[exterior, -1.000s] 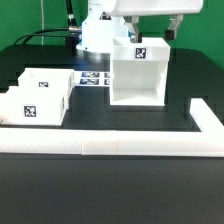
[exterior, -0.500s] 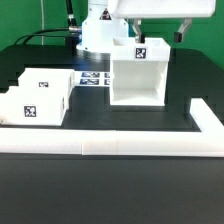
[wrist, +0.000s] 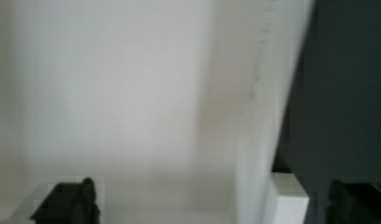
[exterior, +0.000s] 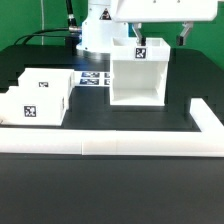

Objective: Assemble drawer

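The end effector [exterior: 160, 35], spread open, is held over the housing [exterior: 135, 85], at its one o'clock. The housing could be toppled by a clipped wall.

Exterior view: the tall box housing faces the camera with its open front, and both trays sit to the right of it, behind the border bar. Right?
No. The nearer tray and the farther tray sit on the exterior view's left of the box housing, not its right, as the exterior view shows. The open front and the border bar are as you said.
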You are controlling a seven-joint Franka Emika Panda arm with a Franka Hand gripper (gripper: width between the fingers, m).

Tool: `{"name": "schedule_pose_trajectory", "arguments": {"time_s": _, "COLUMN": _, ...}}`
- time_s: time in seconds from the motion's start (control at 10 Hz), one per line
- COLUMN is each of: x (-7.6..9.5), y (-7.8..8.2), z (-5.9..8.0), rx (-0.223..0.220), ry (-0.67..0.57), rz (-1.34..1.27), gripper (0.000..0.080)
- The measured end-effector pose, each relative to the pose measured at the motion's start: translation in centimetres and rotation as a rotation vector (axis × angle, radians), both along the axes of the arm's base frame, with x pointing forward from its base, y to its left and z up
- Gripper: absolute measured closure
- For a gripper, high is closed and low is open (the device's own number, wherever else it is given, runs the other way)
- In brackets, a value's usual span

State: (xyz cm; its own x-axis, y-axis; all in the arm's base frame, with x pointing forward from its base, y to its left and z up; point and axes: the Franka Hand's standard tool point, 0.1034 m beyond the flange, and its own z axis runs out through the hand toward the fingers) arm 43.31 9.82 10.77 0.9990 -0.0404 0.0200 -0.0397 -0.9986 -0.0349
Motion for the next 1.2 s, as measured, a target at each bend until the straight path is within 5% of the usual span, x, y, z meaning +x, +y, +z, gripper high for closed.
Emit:
{"name": "schedule_pose_trajectory", "arguments": {"time_s": 0.4, "x": -1.8, "y": -0.1, "z": -1.0, "rx": 0.007, "ry": 0.012, "rz": -0.011, "gripper": 0.015}}
{"name": "schedule_pose_trajectory", "arguments": {"time_s": 0.5, "x": -2.2, "y": -0.1, "z": -1.3, "rx": 0.005, "ry": 0.014, "rz": 0.003, "gripper": 0.0284}}
{"name": "schedule_pose_trajectory", "arguments": {"time_s": 0.6, "x": -2.2, "y": -0.1, "z": -1.3, "rx": 0.005, "ry": 0.01, "rz": 0.018, "gripper": 0.0284}}
{"name": "schedule_pose_trajectory", "arguments": {"time_s": 0.9, "x": -2.2, "y": -0.1, "z": -1.3, "rx": 0.005, "ry": 0.011, "rz": 0.018, "gripper": 0.0723}}
{"name": "schedule_pose_trajectory", "arguments": {"time_s": 1.2, "x": -2.2, "y": -0.1, "z": -1.3, "rx": 0.005, "ry": 0.01, "rz": 0.018, "gripper": 0.0763}}
